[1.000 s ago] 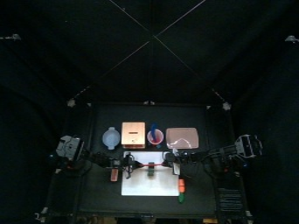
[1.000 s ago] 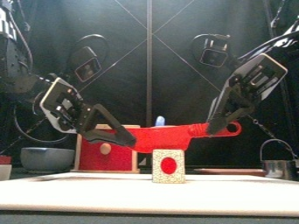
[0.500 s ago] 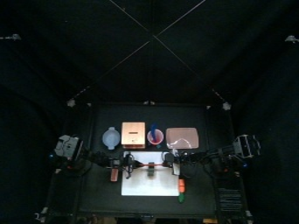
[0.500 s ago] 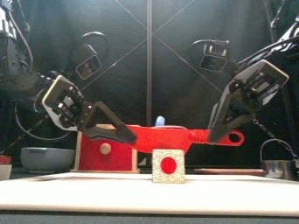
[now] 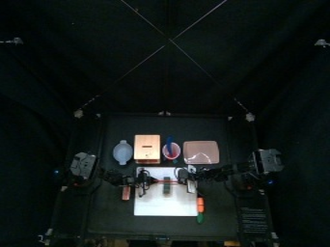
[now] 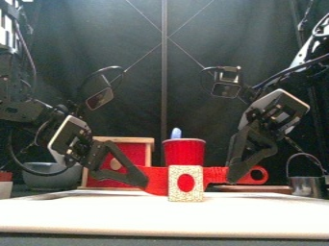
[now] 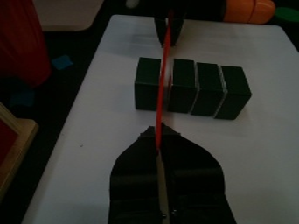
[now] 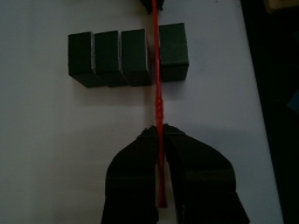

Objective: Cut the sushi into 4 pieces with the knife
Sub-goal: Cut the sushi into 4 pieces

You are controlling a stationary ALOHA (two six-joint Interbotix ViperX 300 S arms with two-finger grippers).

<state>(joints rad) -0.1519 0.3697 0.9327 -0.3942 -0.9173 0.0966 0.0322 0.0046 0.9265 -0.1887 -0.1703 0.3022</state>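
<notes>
**First cut in hand, two seams to go**

My left jaws and right jaws are each clamped on one end of the red knife (image 6: 218, 175), its blade lying left to right. The sushi roll (image 7: 211, 89) lies on the white cutting board (image 7: 105, 166), near the middle of the worktop. The blade sits in the seam between the farthest block and the other three. Those three touch, so I judge two cuts are left.
</notes>
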